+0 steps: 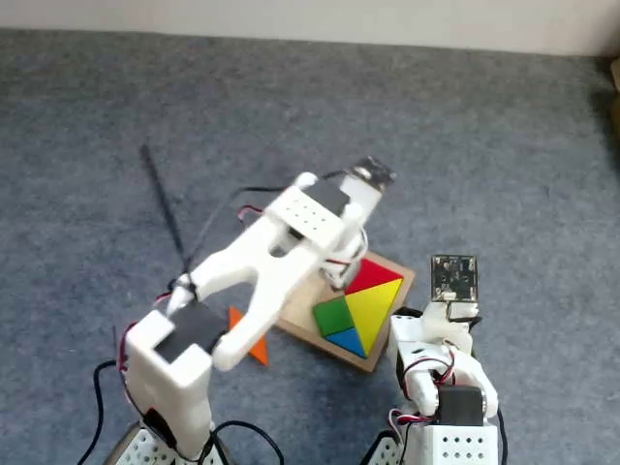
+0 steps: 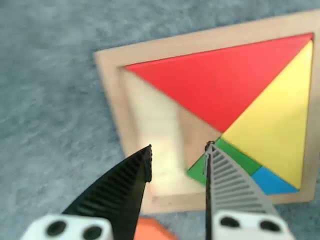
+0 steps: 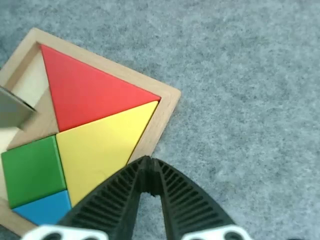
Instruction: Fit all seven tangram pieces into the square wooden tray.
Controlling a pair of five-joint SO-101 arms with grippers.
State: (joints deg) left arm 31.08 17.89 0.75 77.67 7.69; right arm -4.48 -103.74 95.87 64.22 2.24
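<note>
A square wooden tray (image 1: pixel 295 320), light in colour, lies turned like a diamond on the grey carpet (image 1: pixel 484 145), a little right of centre in the lower half of the high view. Four pieces sit in it. A large red triangle (image 1: pixel 373 276) fills the upper right part. A large yellow triangle (image 1: pixel 376 305) lies against it along one long edge. A green square piece (image 1: pixel 332 315) touches the yellow one on its left, and a small blue triangle (image 1: pixel 349 341) sits just below both, at the tray's lower corner. The left part of the tray is bare wood.

An orange piece (image 1: pixel 254 347) lies flat on the carpet just left of the tray, outside it. The white left arm (image 1: pixel 291 242) partly hides it, so its full outline cannot be told.

The left arm stretches from the lower left of the high view to above the tray. In the left wrist view, the left gripper (image 2: pixel 178 150) hangs over the bare part of the tray (image 2: pixel 107 75) with its jaws spread apart and nothing between them. The red triangle (image 2: pixel 215 80), yellow triangle (image 2: pixel 270 130), green piece (image 2: pixel 235 159) and blue piece (image 2: pixel 272 182) lie beyond it.

The right arm (image 1: pixel 446 387) stands at the lower right, just beside the tray. The right gripper (image 3: pixel 149 162) has its jaws pressed together on nothing, above the tray's rim (image 3: pixel 170 95) next to the yellow triangle (image 3: pixel 100 150).
</note>
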